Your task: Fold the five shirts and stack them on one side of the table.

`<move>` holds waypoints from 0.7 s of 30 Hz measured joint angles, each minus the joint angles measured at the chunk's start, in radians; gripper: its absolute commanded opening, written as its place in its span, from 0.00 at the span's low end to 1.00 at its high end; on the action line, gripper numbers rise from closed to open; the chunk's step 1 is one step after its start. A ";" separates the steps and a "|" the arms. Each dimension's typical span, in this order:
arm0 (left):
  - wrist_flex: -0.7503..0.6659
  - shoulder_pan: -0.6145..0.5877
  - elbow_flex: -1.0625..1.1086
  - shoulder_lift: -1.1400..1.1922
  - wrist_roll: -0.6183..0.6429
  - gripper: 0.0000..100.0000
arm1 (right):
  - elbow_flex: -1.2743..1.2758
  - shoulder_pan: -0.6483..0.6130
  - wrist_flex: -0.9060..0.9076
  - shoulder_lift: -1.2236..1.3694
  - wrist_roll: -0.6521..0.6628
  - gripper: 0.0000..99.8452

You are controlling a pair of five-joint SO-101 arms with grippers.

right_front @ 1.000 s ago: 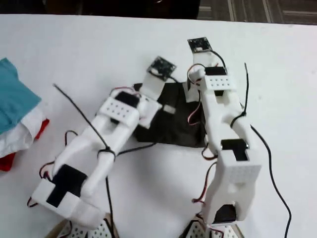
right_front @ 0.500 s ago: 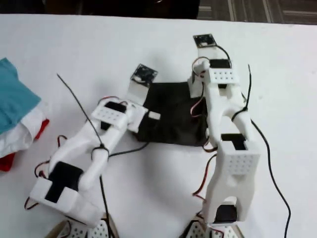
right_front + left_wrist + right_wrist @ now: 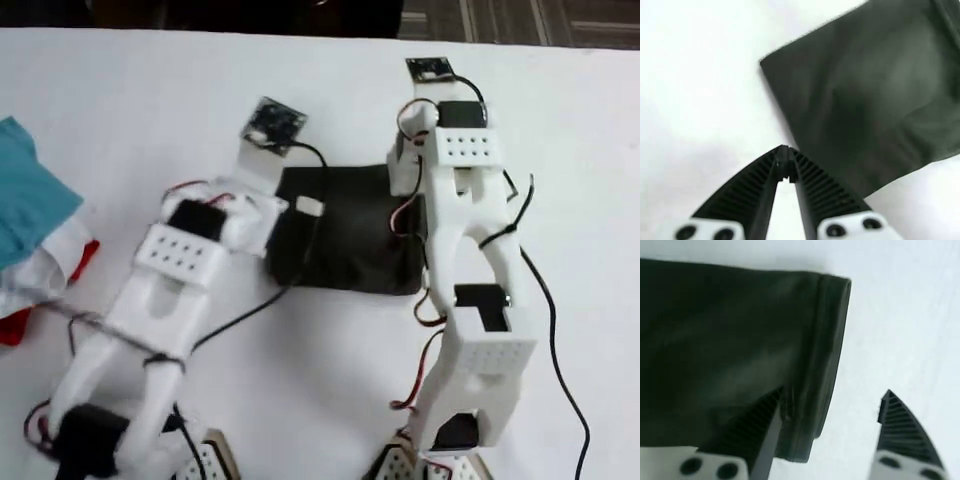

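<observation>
1. Black shirt (image 3: pixel 350 235) lies flat at the centre of the counter (image 3: pixel 150 90), folded to a compact rectangle. By the look of it the folding is done and the carry to the pile is the step in hand.
2. Stack of folded shirts (image 3: pixel 30 215) sits at the counter's 9 o'clock edge, teal on top, white and red under it, well apart from the black shirt.
3. Left gripper (image 3: pixel 786 167): fingers pressed together, holding nothing, tips over bare counter just beside the shirt's 9 o'clock edge.
4. Right gripper (image 3: pixel 834 400): fingers apart, straddling the shirt's folded hem at its 3 o'clock end, one finger above cloth, the other above counter.
5. Judgement on doing it well: the left gripper should part its fingers and take its edge as the right takes the hem. Both should bite through every layer, not just the top ply.
6. Lift both ends level and together so that the fold does not open; sagging in the middle is the likely risk.
7. Travel toward 9 o'clock, then set it square on the teal shirt.
</observation>
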 measured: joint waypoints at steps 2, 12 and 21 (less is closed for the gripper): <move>0.000 -0.037 0.034 -0.044 0.000 0.03 | 0.000 -0.002 0.006 0.028 0.000 0.36; -0.091 -0.290 0.193 -0.098 0.000 0.03 | -0.089 -0.038 -0.023 0.250 0.000 0.43; -0.104 -0.362 0.204 -0.100 0.000 0.03 | -0.250 -0.054 0.002 0.436 -0.058 0.42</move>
